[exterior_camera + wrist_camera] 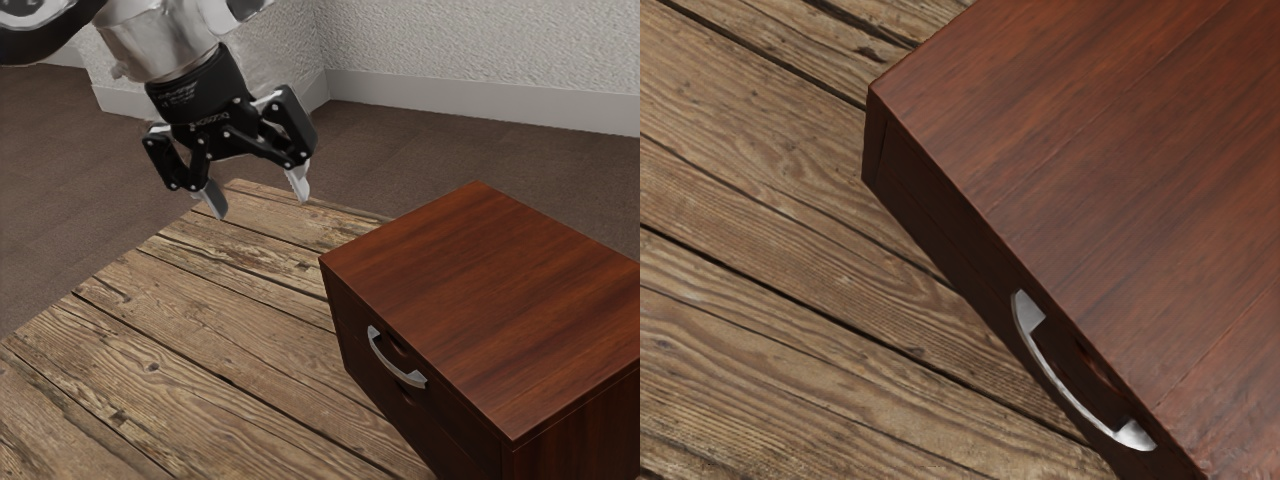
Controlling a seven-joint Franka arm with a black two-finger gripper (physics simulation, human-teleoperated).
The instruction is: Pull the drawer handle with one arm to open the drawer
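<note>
Sitting flush in the cabinet (pixel 490 290) front, the drawer (pixel 350 305) shows its silver handle (pixel 388 362), toward the table (pixel 180 340) side on the exterior view's right. Above the table's far edge hangs the gripper (pixel 259 203), well apart, fingers spread wide, holding nothing.

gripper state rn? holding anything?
Gripper: jaws open, holding nothing, above the table and apart from the drawer handle.

Open plank tabletop (pixel 200 340) in front of the handle (pixel 392 362), cabinet body (pixel 480 280) close behind it.
</note>
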